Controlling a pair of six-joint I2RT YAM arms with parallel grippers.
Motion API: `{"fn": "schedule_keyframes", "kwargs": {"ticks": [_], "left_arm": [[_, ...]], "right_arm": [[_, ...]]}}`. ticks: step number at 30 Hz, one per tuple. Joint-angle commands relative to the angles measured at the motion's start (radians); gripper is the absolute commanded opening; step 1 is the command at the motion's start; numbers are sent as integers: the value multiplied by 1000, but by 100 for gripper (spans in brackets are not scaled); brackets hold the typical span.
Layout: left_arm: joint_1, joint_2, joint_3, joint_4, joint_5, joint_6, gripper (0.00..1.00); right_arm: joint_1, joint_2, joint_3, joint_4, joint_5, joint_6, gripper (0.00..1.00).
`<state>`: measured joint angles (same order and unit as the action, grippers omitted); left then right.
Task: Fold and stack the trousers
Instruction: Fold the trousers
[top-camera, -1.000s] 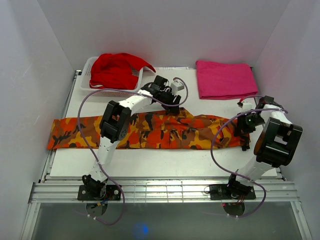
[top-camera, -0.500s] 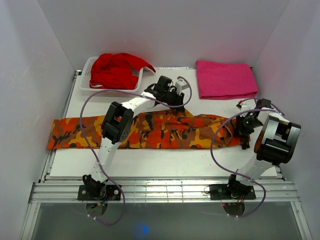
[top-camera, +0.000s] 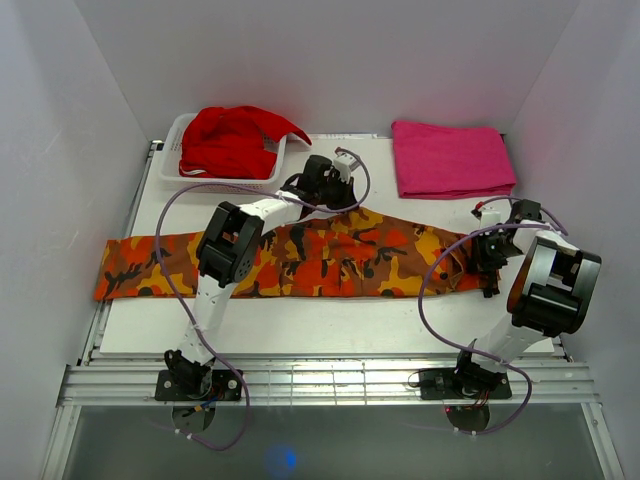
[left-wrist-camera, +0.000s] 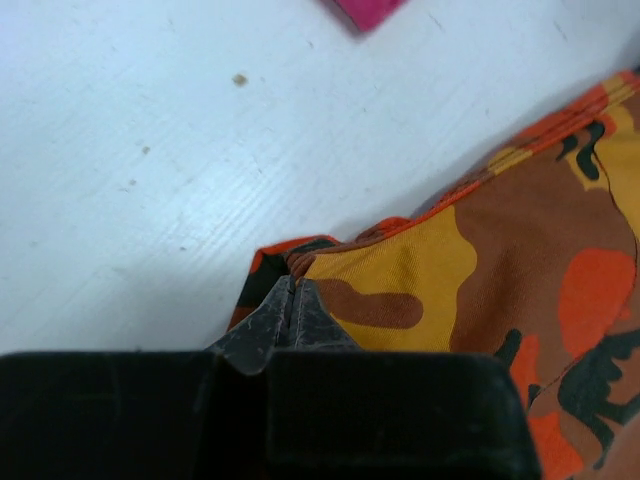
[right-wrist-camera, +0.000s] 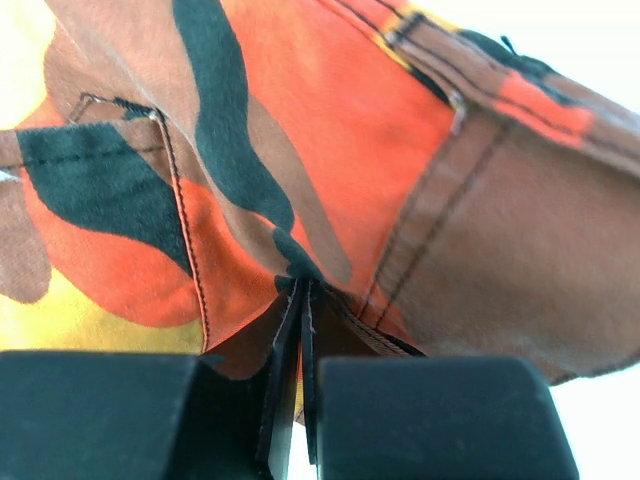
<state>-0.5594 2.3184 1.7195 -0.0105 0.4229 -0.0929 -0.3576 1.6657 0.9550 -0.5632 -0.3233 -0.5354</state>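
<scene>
The camouflage trousers (top-camera: 330, 255) lie stretched left to right across the white table, in orange, red, yellow and black. My left gripper (top-camera: 340, 197) is at their far edge near the middle, shut on a pinch of the cloth (left-wrist-camera: 300, 262) there. At the right end, my right gripper (top-camera: 487, 255) is shut on the waistband area, where a fold of fabric (right-wrist-camera: 300, 270) is clamped between its fingertips. Both grips lift the cloth slightly off the table.
A white basket (top-camera: 172, 160) with a plain red garment (top-camera: 232, 140) stands at the back left. A folded pink cloth (top-camera: 450, 158) lies at the back right. Grey walls close in on the left, back and right. Arm cables loop over the trousers.
My left gripper has closed on the far edge of the trousers and drawn it slightly back. The right gripper kept its grip and hardly moved.
</scene>
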Motion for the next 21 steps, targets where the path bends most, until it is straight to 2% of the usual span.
{"fn": "schedule_keyframes", "kwargs": {"ticks": [1, 5, 8, 12, 16, 18, 20, 21], "left_arm": [[75, -93, -12, 130, -177, -39, 0], [92, -33, 46, 142, -165, -34, 0], [92, -4, 83, 182, -87, -18, 0], [67, 45, 158, 184, -36, 89, 0], [38, 91, 193, 178, -53, 240, 0], [33, 108, 196, 173, -69, 252, 0], [33, 118, 207, 153, -94, 260, 16], [33, 115, 209, 136, -102, 259, 36]], "right_arm": [[-6, 20, -47, 57, 136, -60, 8], [-7, 22, -64, 57, 150, -70, 8], [-7, 23, -73, 57, 158, -80, 8], [-6, 26, -79, 56, 162, -83, 8], [-6, 29, -73, 43, 164, -87, 8], [-6, 28, -67, 34, 165, -87, 8], [-6, 23, -59, 28, 170, -87, 8], [-6, 23, -56, 25, 187, -87, 8]]}}
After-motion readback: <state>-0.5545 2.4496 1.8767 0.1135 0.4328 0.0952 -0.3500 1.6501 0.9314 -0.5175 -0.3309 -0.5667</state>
